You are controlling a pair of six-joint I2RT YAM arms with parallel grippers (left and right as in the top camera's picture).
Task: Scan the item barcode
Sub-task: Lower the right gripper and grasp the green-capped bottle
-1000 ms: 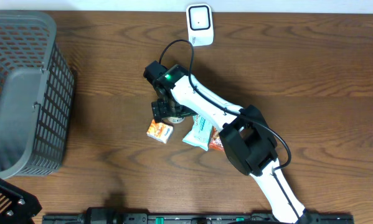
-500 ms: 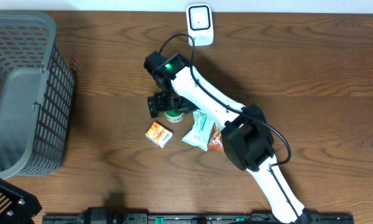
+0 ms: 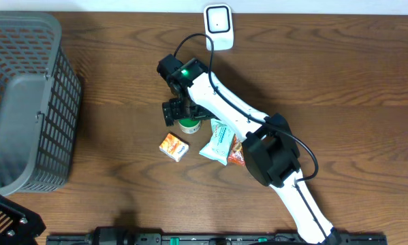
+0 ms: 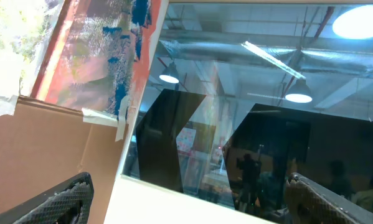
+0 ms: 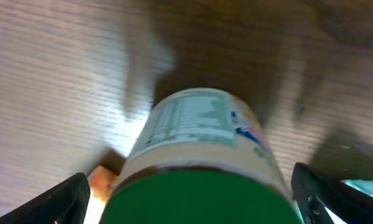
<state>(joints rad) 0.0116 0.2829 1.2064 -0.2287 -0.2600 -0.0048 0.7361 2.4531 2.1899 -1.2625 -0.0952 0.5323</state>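
**Centre of the counter: right claw spread around the green-lidded can**

Just above the middle of the overhead frame, my right claw hangs over the can, which stands on the wooden counter with its green lid facing up. On the right wrist camera the can fills the centre of the picture, with a white printed label panel on its side. The right claw is released: one fingertip sits at the lower left edge and the other at the lower right, with the can between them and bare space on both sides. It grips nothing.

At the top centre of the overhead frame sits the white scanner, well apart from the can. Below the can lie an orange box, a pale teal packet and a reddish packet partly hidden under the arm. A grey basket fills the upper left.

My left claw is also released. Its fingers stand wide at the two lower corners of its own view, aimed up at a window and cardboard, holding nothing.
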